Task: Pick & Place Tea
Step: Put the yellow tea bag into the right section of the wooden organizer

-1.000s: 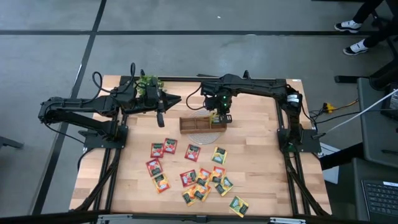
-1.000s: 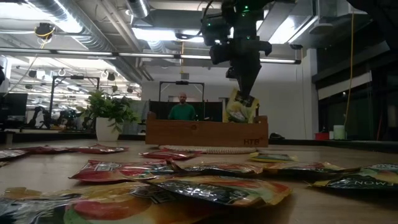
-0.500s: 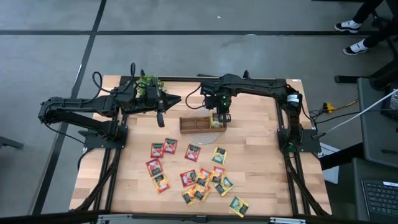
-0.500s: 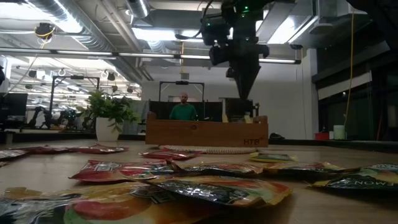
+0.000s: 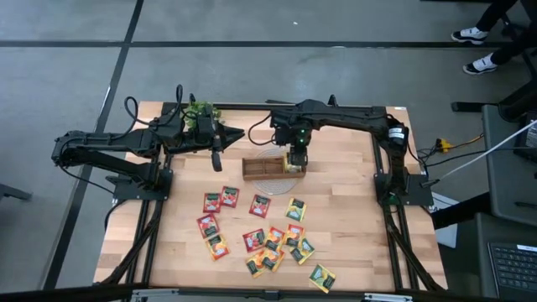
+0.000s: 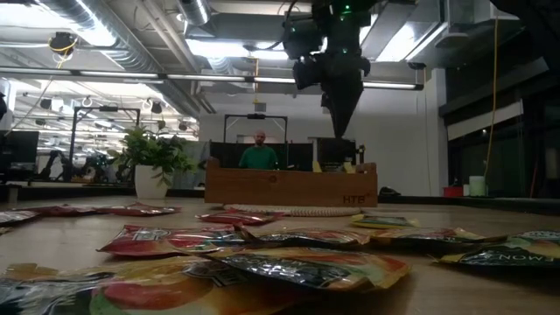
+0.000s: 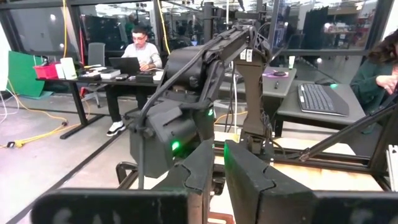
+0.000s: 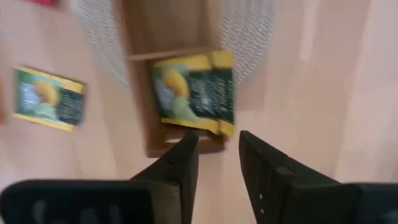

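Observation:
Several tea sachets (image 5: 252, 226) in red, orange and yellow-green lie flat and scattered on the near half of the wooden table. One yellow-green tea sachet (image 8: 196, 93) rests in the right end compartment of the brown wooden tray (image 5: 262, 168), one edge on the tray's far long wall. My right gripper (image 8: 217, 140) hangs open, pointing down, just above that end of the tray (image 6: 290, 185) with nothing between its fingers. My left gripper (image 5: 239, 134) waits shut and level above the table's far left, by the potted plant (image 5: 200, 111).
A pale round mesh mat (image 8: 99, 37) lies under the tray's middle. A yellow-green sachet (image 8: 46, 99) lies on the table just near of the tray. People sit at desks in the room beyond the table. Bare wood (image 5: 352, 210) spreads at the right.
My right gripper has let go of the yellow-green sachet that it held upright over the tray's right end. The sachet has dropped into that compartment, and the gripper has stayed above it.

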You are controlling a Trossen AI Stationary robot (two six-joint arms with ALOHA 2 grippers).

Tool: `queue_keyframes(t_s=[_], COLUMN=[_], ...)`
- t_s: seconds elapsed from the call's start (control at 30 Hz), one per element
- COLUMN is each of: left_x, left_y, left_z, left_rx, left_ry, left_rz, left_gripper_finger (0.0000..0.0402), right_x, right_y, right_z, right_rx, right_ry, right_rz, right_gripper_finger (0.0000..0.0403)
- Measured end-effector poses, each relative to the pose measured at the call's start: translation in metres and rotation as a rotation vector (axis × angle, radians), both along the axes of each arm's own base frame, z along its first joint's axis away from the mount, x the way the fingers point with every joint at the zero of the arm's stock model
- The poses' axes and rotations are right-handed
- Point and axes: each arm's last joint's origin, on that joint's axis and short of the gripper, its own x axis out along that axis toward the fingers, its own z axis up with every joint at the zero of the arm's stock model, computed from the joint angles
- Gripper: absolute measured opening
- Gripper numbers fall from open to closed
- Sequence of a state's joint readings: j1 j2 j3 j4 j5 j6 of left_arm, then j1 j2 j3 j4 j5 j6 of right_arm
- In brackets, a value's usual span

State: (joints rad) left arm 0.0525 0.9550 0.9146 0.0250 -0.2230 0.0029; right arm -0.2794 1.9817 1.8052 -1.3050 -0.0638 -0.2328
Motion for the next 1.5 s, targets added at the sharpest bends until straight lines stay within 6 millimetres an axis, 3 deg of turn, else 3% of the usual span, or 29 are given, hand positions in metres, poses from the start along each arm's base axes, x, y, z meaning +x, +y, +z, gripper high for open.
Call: queue_keyframes(t_s=[0.23,0.67,0.97,1.1,1.27,1.5], left_x=[0.000,0.001,0.000,0.000,0.000,0.001], left_y=[0.000,-0.002,-0.002,-0.002,-0.002,-0.002], left_z=[0.000,0.000,0.000,0.000,0.000,-0.001], left_rx=[-0.032,-0.045,-0.045,-0.045,-0.045,-0.067], left_ry=[-0.009,-0.011,-0.009,-0.009,-0.009,-0.008], left_rz=[0.000,-0.071,-0.071,-0.071,-0.071,-0.071], left_gripper_finger=[0.0041,0.0048,0.0052,0.0049,0.0052,0.0052], right_x=[0.011,0.010,-0.010,-0.012,-0.013,-0.021], right_y=[0.028,0.112,0.165,0.179,0.187,0.192], right_z=[0.018,0.037,0.063,0.062,0.054,0.005], right_rx=[0.140,0.180,-0.009,0.013,0.013,-0.006], right_ry=[-0.093,-0.117,-0.218,-0.220,-0.204,-0.090], right_rz=[-0.025,-0.030,-0.261,-0.398,-0.583,-0.814], right_gripper_finger=[0.0117,0.0117,0.0118,0.0122,0.0156,0.0223])
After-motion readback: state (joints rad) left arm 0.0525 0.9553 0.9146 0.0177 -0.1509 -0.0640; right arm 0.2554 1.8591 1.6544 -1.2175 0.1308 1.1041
